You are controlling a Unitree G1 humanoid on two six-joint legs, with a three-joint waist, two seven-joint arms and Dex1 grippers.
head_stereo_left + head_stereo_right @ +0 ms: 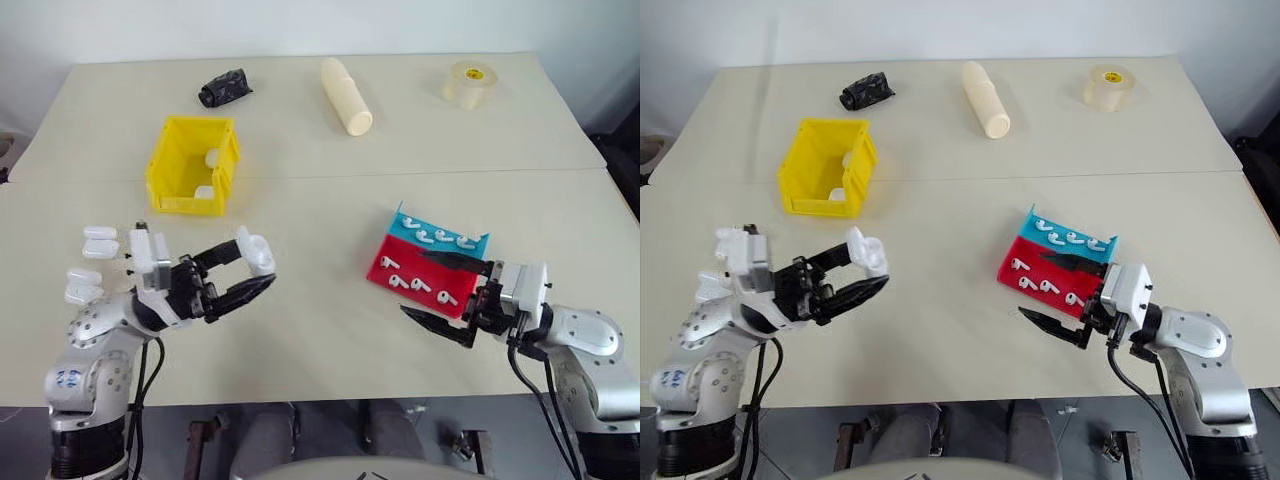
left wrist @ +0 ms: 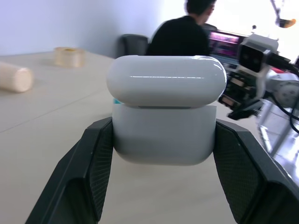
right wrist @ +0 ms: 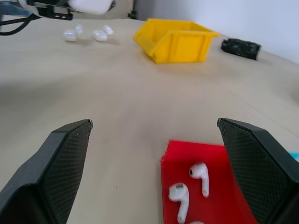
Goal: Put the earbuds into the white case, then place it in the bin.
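Partly hidden: the white case (image 2: 163,109) sits pinched between the 2 black fingers of the left hand (image 1: 243,277), its lower sides covered by the pads, lid hinged open; whether anything lies inside it cannot be made out. It is held above the tabletop (image 1: 320,330), near the front left.

The right hand (image 1: 447,297) hovers at the near edge of the red-and-blue tray (image 1: 425,262), fingers spread wide with nothing between them; one fingertip overlaps the tray's red half. The earbuds (image 3: 191,186) lie loose in the tray, in both the red part and the blue; their exact count is hard to read.

The bin (image 1: 190,165) stands behind the left hand, well apart; small white items inside it are half hidden by its walls. Spare white cases (image 1: 92,262) lie beside the left arm.

Far side of the pale tabletop: a black crumpled object (image 1: 224,88), a cream cylinder (image 1: 346,95), a tape roll (image 1: 470,84). A seam splits the tabletop crosswise. In the left wrist view, a person (image 2: 184,35) sits by a screen.
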